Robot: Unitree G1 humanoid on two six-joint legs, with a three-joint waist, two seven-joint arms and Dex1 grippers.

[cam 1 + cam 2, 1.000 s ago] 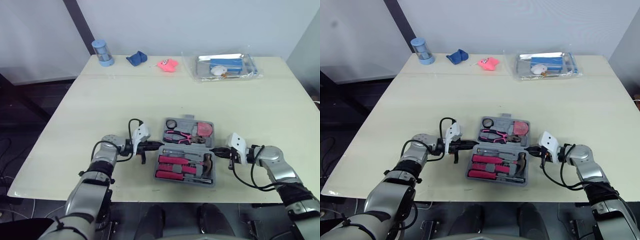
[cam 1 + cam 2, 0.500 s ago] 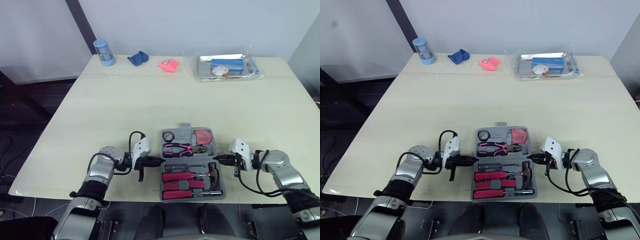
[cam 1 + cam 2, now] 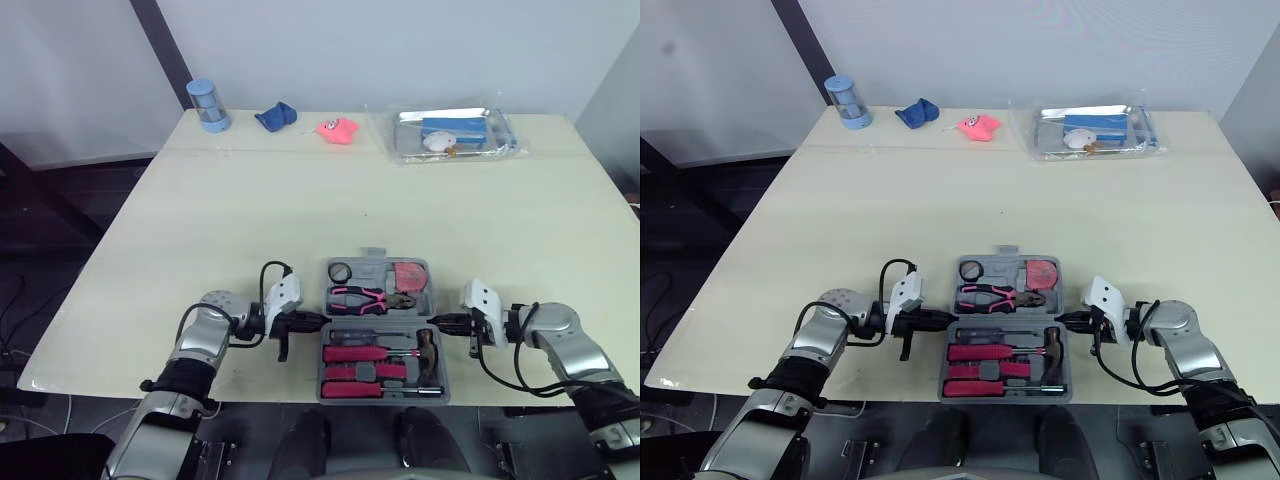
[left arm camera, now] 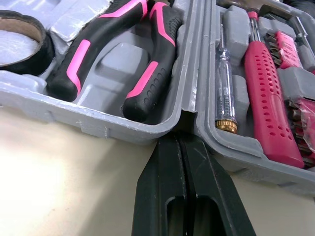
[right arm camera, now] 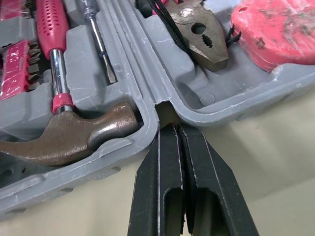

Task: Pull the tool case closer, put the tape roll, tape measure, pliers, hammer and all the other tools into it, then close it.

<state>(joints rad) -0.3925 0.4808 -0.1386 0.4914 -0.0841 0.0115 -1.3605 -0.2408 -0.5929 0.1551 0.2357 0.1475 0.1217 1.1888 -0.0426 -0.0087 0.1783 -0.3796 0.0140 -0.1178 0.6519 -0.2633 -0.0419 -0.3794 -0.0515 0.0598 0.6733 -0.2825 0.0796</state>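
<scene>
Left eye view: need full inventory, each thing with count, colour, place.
table: 1, beige
tool case: 1, grey, open, near edge
tape roll: 1, black, case's far half, left corner
tape measure: 1, red, far half, right corner
pliers: 1, pink-and-black handles, far half, by the hinge
hammer: 1, brown head, near half, right end
screwdrivers: 2, one clear handle, one red handle, near half
canister: 1, blue, far left corner
crumpled item: 1, dark blue, right of the canister
soft item: 1, pink, far edge
tray: 1, metal, in clear bag, far right
left gripper: black, shut, at the case's left hinge end
right gripper: black, shut, at the right hinge end
</scene>
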